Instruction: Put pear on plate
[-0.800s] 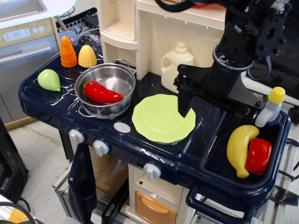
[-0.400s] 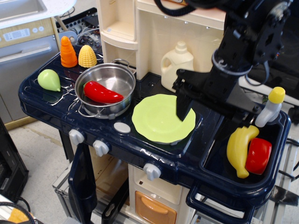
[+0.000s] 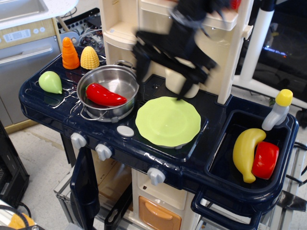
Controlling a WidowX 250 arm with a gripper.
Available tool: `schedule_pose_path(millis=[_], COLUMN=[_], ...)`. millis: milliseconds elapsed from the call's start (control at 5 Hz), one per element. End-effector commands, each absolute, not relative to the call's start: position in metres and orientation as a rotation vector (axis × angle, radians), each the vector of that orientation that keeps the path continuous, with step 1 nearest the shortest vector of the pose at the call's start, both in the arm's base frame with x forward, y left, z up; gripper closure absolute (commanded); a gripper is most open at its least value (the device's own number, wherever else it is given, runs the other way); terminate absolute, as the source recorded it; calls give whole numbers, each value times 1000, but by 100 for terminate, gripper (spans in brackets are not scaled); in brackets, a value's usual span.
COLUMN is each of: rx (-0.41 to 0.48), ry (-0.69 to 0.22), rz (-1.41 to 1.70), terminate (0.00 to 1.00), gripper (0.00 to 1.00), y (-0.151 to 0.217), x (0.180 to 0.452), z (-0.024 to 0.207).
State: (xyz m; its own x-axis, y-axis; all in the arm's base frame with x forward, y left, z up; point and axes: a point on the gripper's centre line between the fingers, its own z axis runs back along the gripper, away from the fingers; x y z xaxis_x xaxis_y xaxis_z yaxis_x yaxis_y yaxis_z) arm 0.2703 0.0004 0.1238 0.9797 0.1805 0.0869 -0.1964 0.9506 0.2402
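Pear: one, light green, lying on its side at the far left corner of the desk [image 3: 43, 103], its point turned toward the steel pot; nothing touches it.
Plate: one, pale yellow-green with a wavy rim [image 3: 144, 125], bare, just right of the pot and well apart from the pear [image 3: 50, 82].
Claw: mine is a dark blur [image 3: 160, 72] above the gap between pot and plate; I cannot tell whether it is spread or clenched, and I see nothing in it.
Handling: I judge the pear light, hollow, stiff plastic with a smooth skin that may slip or roll under pressure.
Grip: I would take it across the fat round belly, not the tapering tip, where my fingers would slide off.
Pot: one [image 3: 109, 91], holding one red pepper [image 3: 103, 95].
Behind the pear: one carrot [image 3: 70, 54], one corn cob [image 3: 89, 58].
Sink: one banana [image 3: 247, 153], one red fruit [image 3: 265, 159].
Jug and tap: one cream jug [image 3: 178, 82], largely hidden, and one yellow-topped tap [image 3: 277, 109].
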Motion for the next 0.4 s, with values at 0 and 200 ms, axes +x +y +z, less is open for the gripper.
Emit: schedule_pose_path(millis=[0, 200], rx=[200, 159], ry=[-170, -218], rz=[452, 539], terminate=[0, 0], gripper=[0, 0], y=[87, 138], x=[270, 269], z=[154, 131])
